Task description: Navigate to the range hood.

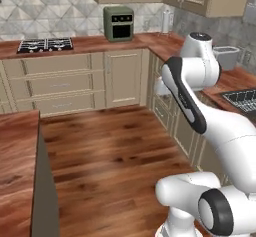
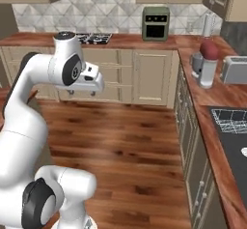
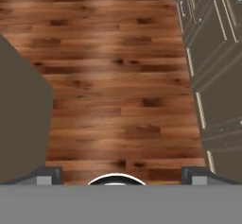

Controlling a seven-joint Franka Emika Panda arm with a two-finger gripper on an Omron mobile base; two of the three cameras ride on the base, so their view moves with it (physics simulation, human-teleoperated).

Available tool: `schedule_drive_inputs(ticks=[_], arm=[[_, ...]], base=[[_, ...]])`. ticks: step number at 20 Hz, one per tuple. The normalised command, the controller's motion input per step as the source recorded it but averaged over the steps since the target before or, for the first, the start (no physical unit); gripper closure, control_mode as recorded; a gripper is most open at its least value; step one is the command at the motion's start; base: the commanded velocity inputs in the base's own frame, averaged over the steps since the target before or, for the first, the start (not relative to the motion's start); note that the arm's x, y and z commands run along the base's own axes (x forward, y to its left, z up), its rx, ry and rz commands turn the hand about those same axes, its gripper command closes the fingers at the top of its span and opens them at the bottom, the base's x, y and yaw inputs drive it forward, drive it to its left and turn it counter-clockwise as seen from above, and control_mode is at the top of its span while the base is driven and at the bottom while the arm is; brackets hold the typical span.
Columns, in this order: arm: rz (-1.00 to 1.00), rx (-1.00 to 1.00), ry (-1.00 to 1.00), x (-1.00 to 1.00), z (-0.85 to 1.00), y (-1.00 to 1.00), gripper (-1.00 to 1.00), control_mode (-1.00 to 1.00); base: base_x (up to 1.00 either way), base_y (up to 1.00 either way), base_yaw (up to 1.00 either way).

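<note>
Black burners of the hob [image 1: 45, 45] sit on the far counter, ahead and left of the arm — the range hood (judging by that) hangs above it. The gripper [image 3: 118, 173] points at the floor [image 3: 118, 76] with fingers spread wide, empty.

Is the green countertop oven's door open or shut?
Shut: the oven shows its dark door window flush with its front, upright on the back counter.

Can't tell range hood's look or pose from my feeds: tiled wall [image 1: 45, 11] above hob [image 1: 45, 45] runs off top edge.
</note>
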Motion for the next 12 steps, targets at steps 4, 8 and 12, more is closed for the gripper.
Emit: schedule_drive_inputs(ticks=[4, 8, 12], arm=[[0.0, 0.0, 0.0, 0.0, 0.0, 0.0, -1.0, 1.0], [0.0, 0.0, 0.0, 0.0, 0.0, 0.0, -1.0, 1.0], [0.0, 0.0, 0.0, 0.0, 0.0, 0.0, -1.0, 1.0]], base=[[1.0, 0.0, 0.0], [1.0, 0.0, 0.0], [1.0, 0.0, 0.0]])
